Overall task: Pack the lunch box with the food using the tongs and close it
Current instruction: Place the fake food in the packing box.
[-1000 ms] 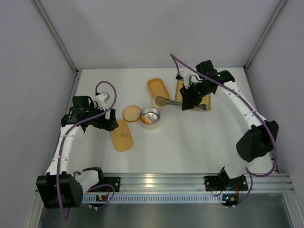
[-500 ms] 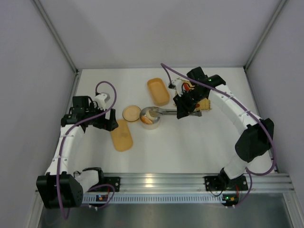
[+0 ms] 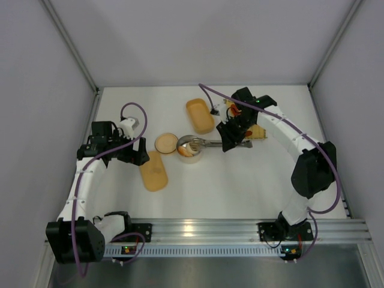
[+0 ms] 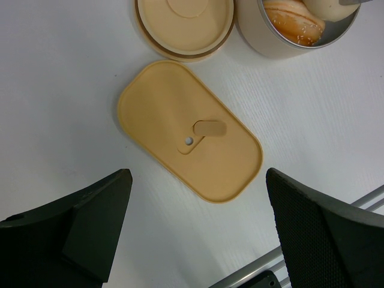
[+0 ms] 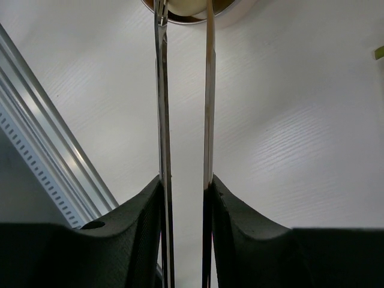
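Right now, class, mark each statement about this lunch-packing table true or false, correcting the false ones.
1. The right claw grips the slim silvery tongs. True.
2. The tong tips point away from the round metal tin. False: they reach over its open top.
3. The left claw is shut on the oval tan lid. False: it is open above the lid, holding nothing.
4. The round tan lid lies beside the tin, not on it. True.

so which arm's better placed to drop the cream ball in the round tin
Right. The right gripper holds the tongs, cream ball between the tips over the round tin. The left gripper hangs open over the oval lid.
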Controlling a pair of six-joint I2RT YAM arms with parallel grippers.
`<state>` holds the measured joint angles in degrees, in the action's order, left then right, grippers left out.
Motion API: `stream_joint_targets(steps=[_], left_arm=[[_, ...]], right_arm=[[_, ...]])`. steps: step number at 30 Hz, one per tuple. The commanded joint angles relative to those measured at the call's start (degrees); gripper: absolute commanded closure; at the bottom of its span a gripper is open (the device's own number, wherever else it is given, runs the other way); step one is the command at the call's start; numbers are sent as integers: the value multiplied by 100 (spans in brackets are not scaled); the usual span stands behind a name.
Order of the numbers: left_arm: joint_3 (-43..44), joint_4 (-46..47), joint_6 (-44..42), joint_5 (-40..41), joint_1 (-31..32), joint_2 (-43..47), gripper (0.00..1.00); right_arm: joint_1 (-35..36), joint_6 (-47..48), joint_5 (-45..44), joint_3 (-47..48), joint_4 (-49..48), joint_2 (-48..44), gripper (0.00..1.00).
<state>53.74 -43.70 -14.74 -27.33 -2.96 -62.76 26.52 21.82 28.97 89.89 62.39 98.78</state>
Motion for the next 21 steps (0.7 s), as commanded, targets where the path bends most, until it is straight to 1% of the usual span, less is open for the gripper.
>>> stream_joint_targets(steps=[1, 21], left_arm=[[-30, 160, -55, 0, 6, 80, 2], [-30, 160, -46, 0, 6, 54, 2]], right_arm=[[81, -3, 3, 29, -350, 62, 67], [-156, -64, 117, 152, -359, 168, 61]])
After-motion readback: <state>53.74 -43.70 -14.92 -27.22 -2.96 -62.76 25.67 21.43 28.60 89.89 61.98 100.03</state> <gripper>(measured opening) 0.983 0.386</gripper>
